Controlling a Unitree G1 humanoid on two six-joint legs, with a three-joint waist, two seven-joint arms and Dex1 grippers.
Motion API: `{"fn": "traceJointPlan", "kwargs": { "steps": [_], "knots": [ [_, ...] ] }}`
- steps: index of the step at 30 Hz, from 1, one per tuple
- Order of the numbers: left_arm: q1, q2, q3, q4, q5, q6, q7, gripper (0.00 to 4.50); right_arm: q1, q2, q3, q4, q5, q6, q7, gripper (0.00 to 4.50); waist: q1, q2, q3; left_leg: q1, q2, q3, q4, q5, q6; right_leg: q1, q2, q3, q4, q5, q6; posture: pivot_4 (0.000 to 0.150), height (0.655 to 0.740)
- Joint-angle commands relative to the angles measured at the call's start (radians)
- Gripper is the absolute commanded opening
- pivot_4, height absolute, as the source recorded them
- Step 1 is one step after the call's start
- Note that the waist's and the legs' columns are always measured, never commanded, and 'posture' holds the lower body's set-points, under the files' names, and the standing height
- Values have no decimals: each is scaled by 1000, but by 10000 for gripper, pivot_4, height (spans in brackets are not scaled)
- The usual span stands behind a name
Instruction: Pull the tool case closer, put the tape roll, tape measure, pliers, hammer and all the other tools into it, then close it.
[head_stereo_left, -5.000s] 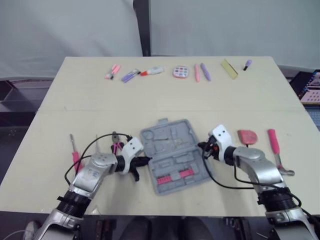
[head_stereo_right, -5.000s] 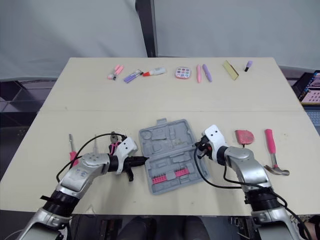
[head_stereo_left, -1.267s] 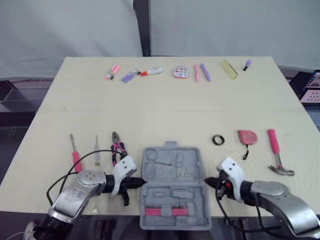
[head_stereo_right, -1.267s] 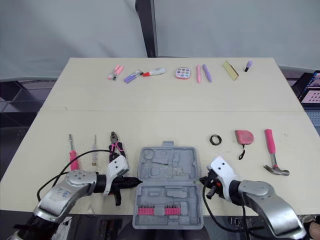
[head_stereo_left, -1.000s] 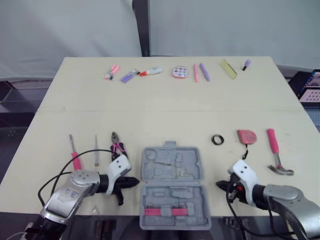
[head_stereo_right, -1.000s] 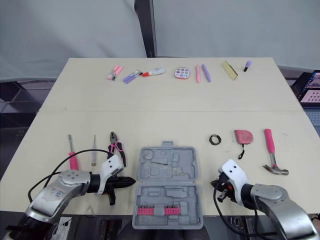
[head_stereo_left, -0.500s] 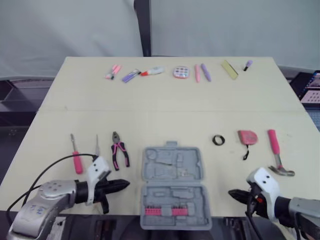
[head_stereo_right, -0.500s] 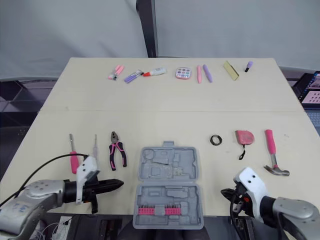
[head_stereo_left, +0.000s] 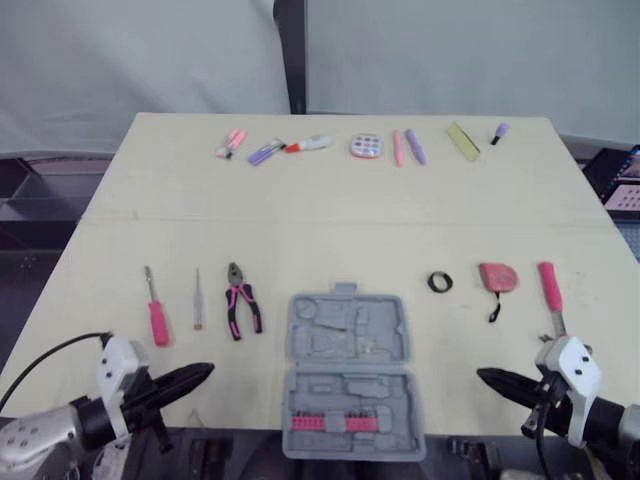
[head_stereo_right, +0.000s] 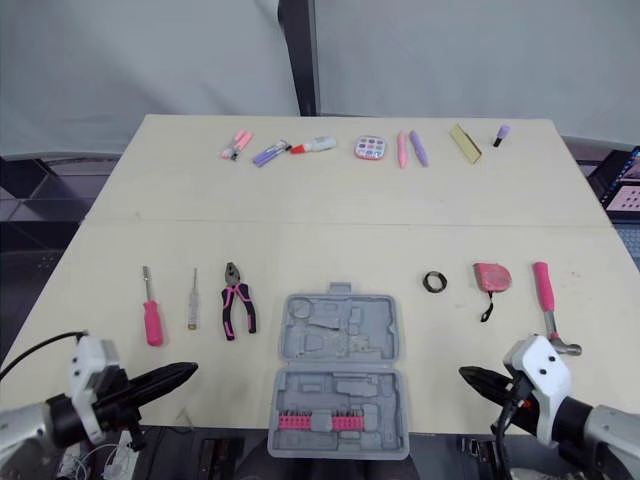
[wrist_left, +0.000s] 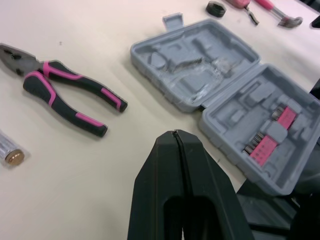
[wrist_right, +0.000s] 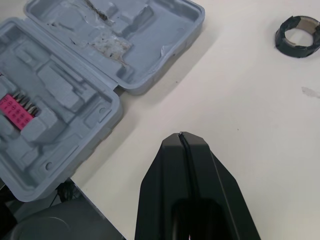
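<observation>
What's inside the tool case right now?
The open tool case holds a pink bit rack in its near half; the rest looks empty. Anything beneath the rack is hidden.

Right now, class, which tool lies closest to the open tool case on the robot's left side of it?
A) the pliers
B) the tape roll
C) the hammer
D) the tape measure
A: the pliers lie on the table just to the left of the open tool case, while the tape roll, tape measure and hammer all lie to its right.
</observation>
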Motion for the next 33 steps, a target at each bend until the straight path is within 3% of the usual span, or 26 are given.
{"fn": "traceJointPlan", "kwargs": {
  "steps": [1,4,5,7,10,14,15,16,23,29,33],
  "knots": [
    [13,-27,-30,28,50,-122,-10,235,1,12,51,49,-48,-66,-2,0,3,0,0,0,0,0,0,0,0,0,0,0,0,0,0,1500,7134],
    [-8,-35,-48,53,58,-155,1,235,-16,17,81,47,-46,-49,-19,0,1,0,0,0,-1,0,0,0,0,0,0,0,1,0,0,1500,7134],
    [-14,-32,-55,60,59,-161,0,2659,-18,14,88,45,-41,-37,-20,0,1,0,0,0,0,0,0,0,0,0,0,0,1,0,0,1500,7134],
    [-15,-24,-71,70,59,-167,-9,8683,-20,10,95,45,-40,-28,-22,5151,0,0,0,0,0,0,0,0,0,0,0,0,1,0,0,1500,7134],
    [-10,-20,-85,88,55,-178,-19,23679,-19,6,95,52,-38,-23,-19,17390,-1,0,0,0,0,0,0,0,0,0,0,0,1,0,0,1500,7134],
    [-20,-17,-107,127,58,-210,-37,44267,-15,8,88,45,-33,-19,-23,38260,0,0,0,0,0,0,0,0,0,0,0,0,1,0,0,1500,7134],
    [-24,-14,-114,136,60,-219,-46,45000,-14,7,88,45,-34,-21,-23,42982,0,0,0,0,0,0,0,0,0,0,0,0,1,0,0,1500,7134],
    [-28,-11,-120,144,62,-228,-54,45000,-17,5,87,46,-36,-22,-23,44110,0,0,0,0,0,0,0,0,0,0,0,0,1,0,0,1500,7134],
    [-120,18,-191,164,77,-305,-109,45000,-98,-117,58,6,-12,55,4,44110,0,0,0,0,0,0,0,0,0,0,0,0,1,0,0,1500,7134],
    [-222,16,-261,141,85,-285,-56,45000,-338,-332,150,56,-48,194,11,44110,-6,1,0,0,0,2,0,0,0,-1,1,-2,5,0,0,1500,7134],
    [-256,17,-305,97,76,-233,-13,45000,-555,-402,287,135,-71,272,9,44110,-9,1,0,0,0,2,0,0,0,-2,0,-2,7,0,0,1500,7134]
  ]
}}
